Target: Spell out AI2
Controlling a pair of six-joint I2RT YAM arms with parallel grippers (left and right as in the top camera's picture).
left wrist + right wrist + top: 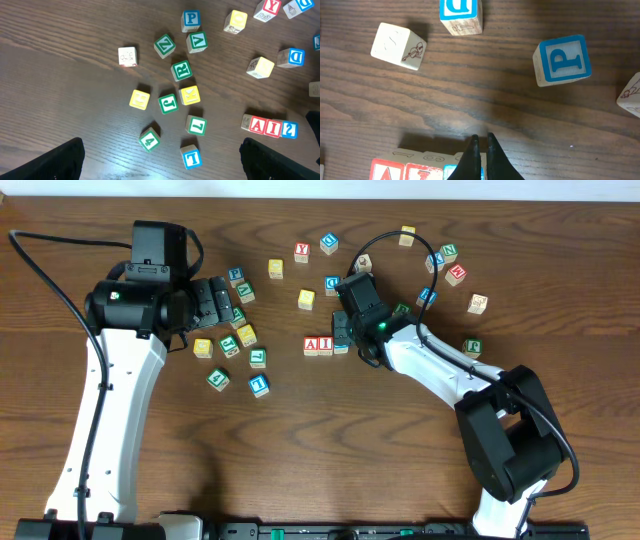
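Note:
A red A block [311, 345] and a red I block [325, 345] stand side by side near the table's middle. A blue 2 block [341, 344] touches the I block's right side. The row also shows in the left wrist view: A [257, 124], I [273, 127], 2 [289, 130]. My right gripper [344, 330] is shut, its tips [481, 139] right over the blue 2 block [451, 173], with nothing between the fingers. My left gripper [213, 302] is open and empty, hovering [162, 160] over loose blocks at the left.
Loose letter blocks lie all around: a green and yellow cluster with a green 4 [149, 139] and a blue L [191, 157] under my left arm, a blue P [563, 60] and blue D [461, 12] behind the row, more at the back right [450, 265].

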